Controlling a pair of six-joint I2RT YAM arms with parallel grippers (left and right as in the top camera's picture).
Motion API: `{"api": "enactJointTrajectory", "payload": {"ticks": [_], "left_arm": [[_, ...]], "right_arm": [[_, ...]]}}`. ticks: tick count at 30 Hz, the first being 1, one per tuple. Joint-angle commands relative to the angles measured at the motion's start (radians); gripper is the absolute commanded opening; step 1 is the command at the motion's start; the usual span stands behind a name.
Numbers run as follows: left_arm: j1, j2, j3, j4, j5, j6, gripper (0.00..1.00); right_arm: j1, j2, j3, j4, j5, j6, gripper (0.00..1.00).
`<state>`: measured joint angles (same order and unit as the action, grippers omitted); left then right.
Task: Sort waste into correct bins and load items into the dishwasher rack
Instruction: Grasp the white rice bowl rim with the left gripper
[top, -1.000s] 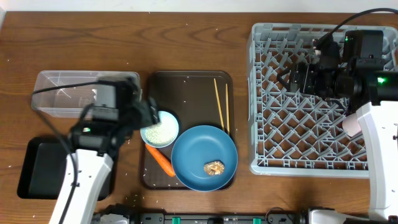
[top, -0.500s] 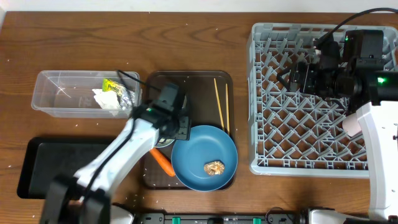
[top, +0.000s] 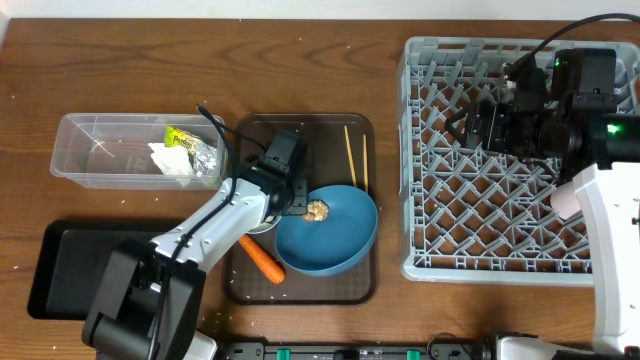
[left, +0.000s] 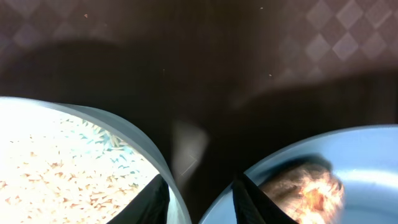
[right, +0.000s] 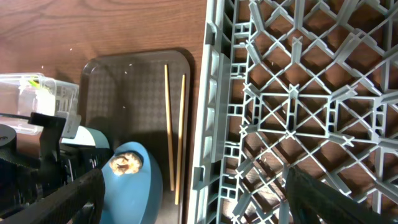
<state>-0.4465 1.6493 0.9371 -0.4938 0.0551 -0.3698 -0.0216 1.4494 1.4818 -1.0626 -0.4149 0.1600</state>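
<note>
- Tilting is the change: a second ago the large round blue plate (top: 335, 245) lay flat on the dark brown serving tray (top: 300, 135). Now it stands canted, its outline squashed to an oval.
- The left claw (top: 292, 198) has swung in from beside the clear plastic tub (top: 100, 150) to the plate's left rim, and its fingers (left: 157, 198) have been narrowing. Dark tray shows between them, and I cannot tell whether they pinch the rim.
- The small brown food lump (top: 318, 210) has slid from the plate's near side to the rim beside that claw. It is still on the plate.
- The lump looks knobbly and golden-brown, lying loose on the glaze.
- The light blue bowl of white rice (left: 56, 168) sits just beside the plate.
- The right claw (right: 193, 208) hangs wide apart and empty over the grey lattice dishwasher rack (right: 292, 93).
</note>
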Motion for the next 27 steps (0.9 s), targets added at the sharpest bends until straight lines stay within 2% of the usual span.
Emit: {"api": "enactJointTrajectory", "payload": {"ticks": [1,3,5,11,22,27], "left_arm": [[0.000,0.004,-0.002,-0.014,-0.019,-0.010,0.40],[0.000,-0.006,0.009,-0.034,-0.019,-0.010,0.48],[0.000,-0.023,0.019,-0.047,-0.027,-0.010,0.50],[0.000,-0.093,0.021,-0.065,-0.072,-0.010,0.51],[0.001,-0.083,0.027,-0.068,-0.108,-0.010,0.51],[0.001,-0.169,0.049,-0.089,-0.108,-0.033,0.51]], "right_arm": [[0.010,0.001,0.002,-0.003,-0.008,0.011,0.86],[0.010,0.001,0.002,-0.002,-0.008,0.011,0.86],[0.010,0.001,0.002,-0.002,-0.008,0.011,0.86],[0.010,0.001,0.002,0.000,-0.008,0.011,0.86],[0.010,0.001,0.002,0.000,-0.008,0.011,0.86],[0.010,0.001,0.002,0.000,-0.007,0.011,0.86]]}}
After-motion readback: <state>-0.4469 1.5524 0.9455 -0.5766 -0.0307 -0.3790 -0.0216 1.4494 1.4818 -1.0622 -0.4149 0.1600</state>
